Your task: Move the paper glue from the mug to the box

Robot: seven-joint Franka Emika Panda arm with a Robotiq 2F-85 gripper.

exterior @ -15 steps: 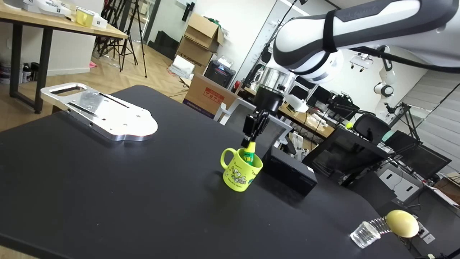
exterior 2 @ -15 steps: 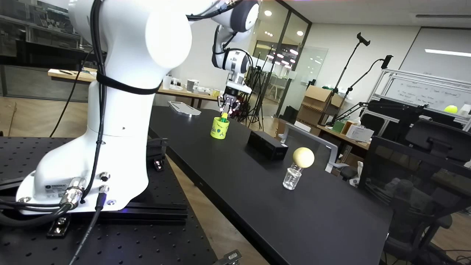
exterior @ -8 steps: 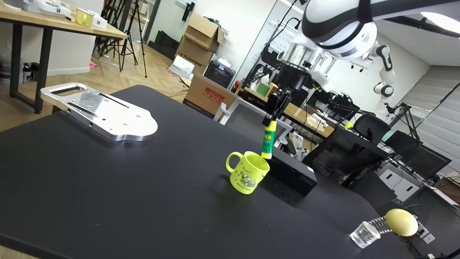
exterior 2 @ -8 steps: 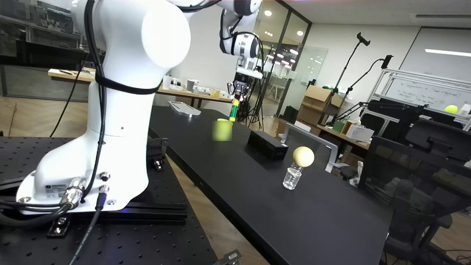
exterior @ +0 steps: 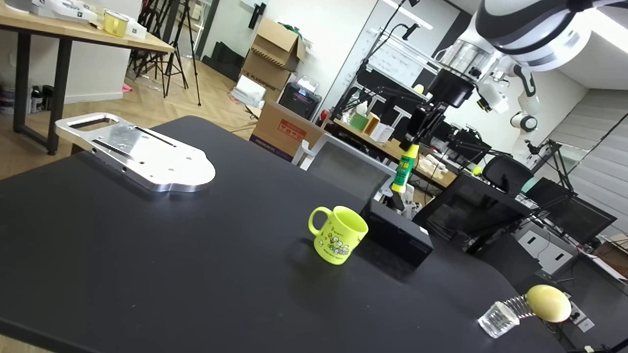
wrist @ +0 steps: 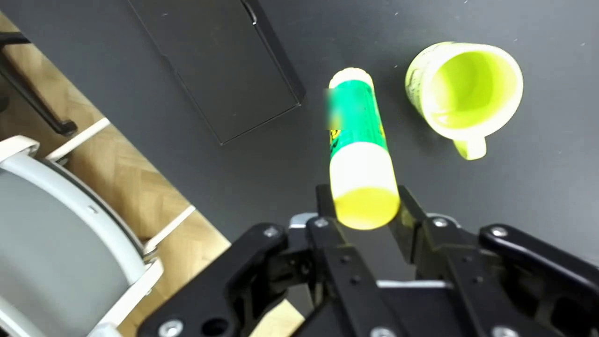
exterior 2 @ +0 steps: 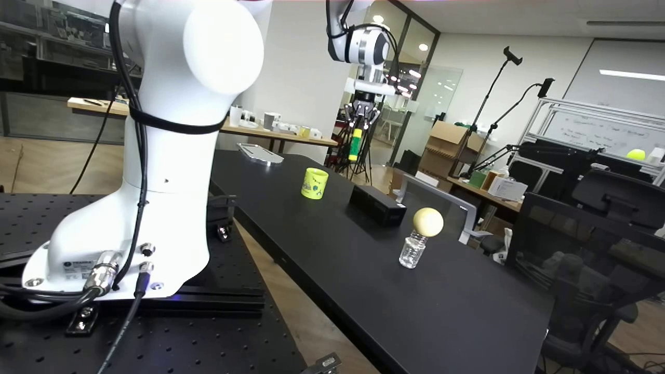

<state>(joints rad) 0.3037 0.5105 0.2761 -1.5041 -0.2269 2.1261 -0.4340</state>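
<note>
My gripper (exterior: 410,147) is shut on the yellow cap end of the paper glue (exterior: 404,169), a slender tube with a green label. The glue hangs in the air above table height, slightly tilted in both exterior views (exterior 2: 355,145). In the wrist view the glue (wrist: 356,121) sits between the two fingertips (wrist: 365,201). The lime-green mug (exterior: 339,235) stands upright on the table; its inside looks empty in the wrist view (wrist: 468,89). The low black box (exterior: 398,234) lies beside the mug with a flat, closed-looking top, also seen in the wrist view (wrist: 234,70).
A silver metal plate (exterior: 142,152) lies at one end of the black table (exterior: 196,274). A clear jar with a spring and a yellow ball (exterior 2: 428,222) stands beyond the box. A chair (exterior: 338,166) stands close to the table edge near the box.
The glue was standing inside the mug, held at its cap. My gripper has lifted it out and carried it up and sideways past the mug toward the box's side. The mug shifted slightly.
</note>
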